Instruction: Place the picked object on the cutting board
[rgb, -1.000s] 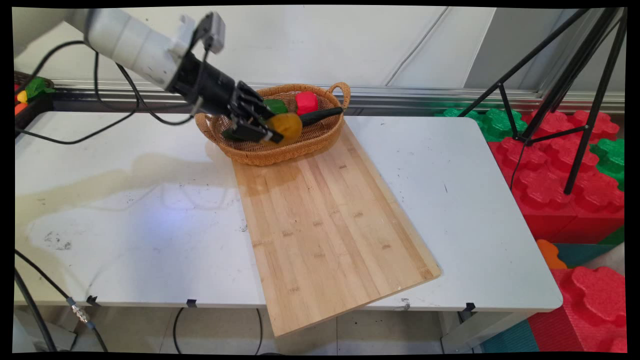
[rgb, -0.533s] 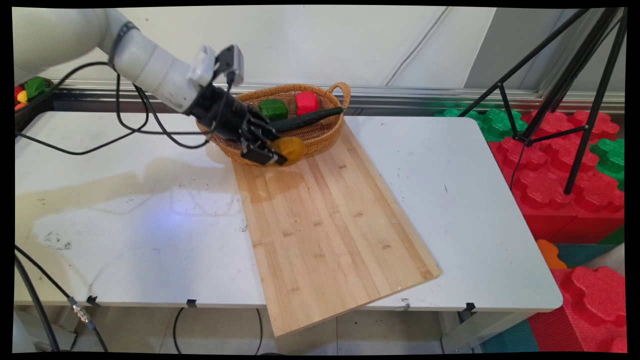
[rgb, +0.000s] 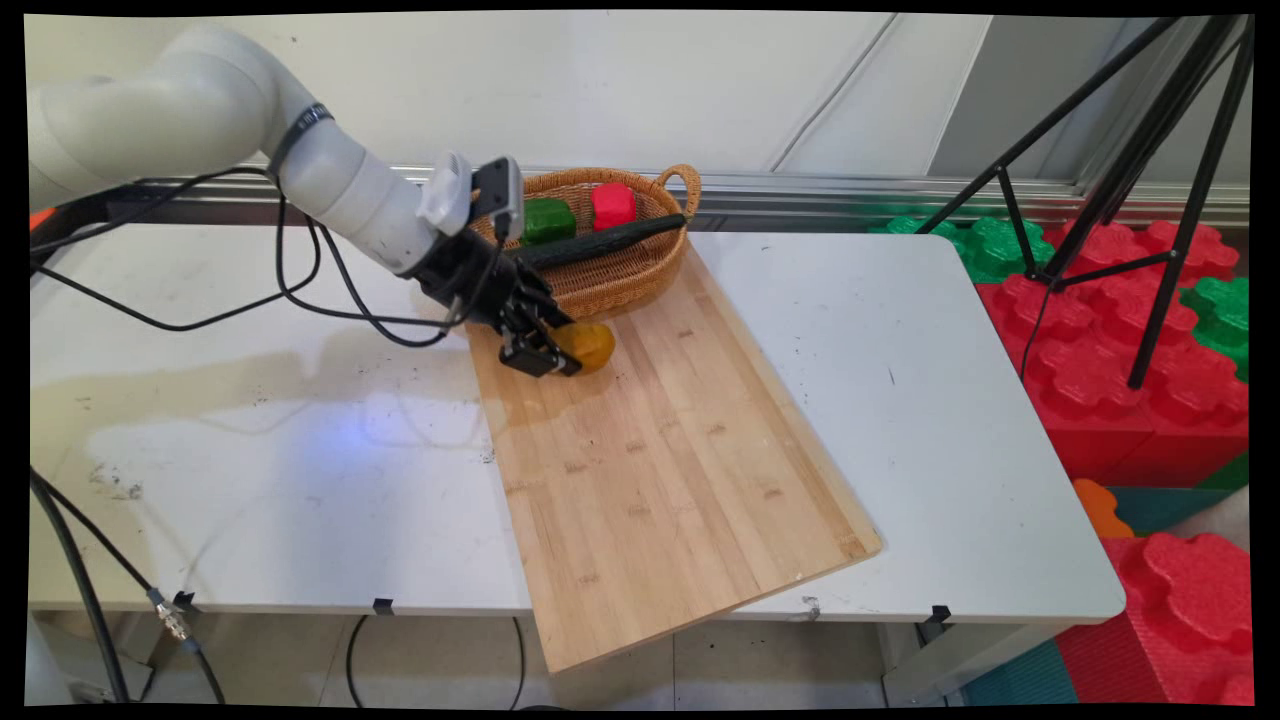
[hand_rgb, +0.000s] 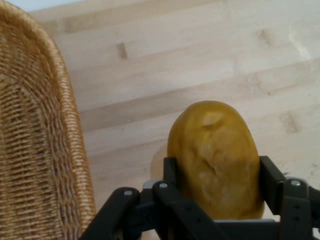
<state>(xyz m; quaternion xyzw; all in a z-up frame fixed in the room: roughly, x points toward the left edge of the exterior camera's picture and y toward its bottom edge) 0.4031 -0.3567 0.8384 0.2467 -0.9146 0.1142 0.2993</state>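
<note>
A: So, what has changed around the oval woven wicker basket (rgb: 590, 240)?

B: A second ago the black two-finger gripper (rgb: 560, 352) hung over the basket's near rim with the yellow-brown potato-shaped toy (rgb: 585, 345). Since then the arm has swung outward and down, and the potato has left the basket. It now sits low over the long bamboo cutting board (rgb: 660, 440), just in front of the basket's near wall.

A: Is the potato loose or held?

B: Held. In the hand view the two fingers (hand_rgb: 270, 180) press against the potato's (hand_rgb: 216, 160) sides, clamped on it, with bare board planks (hand_rgb: 200, 65) beyond and the basket's woven wall (hand_rgb: 40, 140) close on one side. Whether the potato touches the board cannot be told.

A: What remains in the basket?

B: A green block-like toy (rgb: 548, 220) and a red block-like toy (rgb: 613, 205) toward its far side, and a long dark green cucumber-shaped toy (rgb: 610, 238) lying across it, one end over the rim by the handle.

A: Anything close to the gripper?

B: Only the basket's near wall, just behind it. The board in front of the basket carries nothing else, and the white table (rgb: 940, 400) lies to either side. Black cables (rgb: 300, 270) droop from the arm, on the basket's left.
</note>
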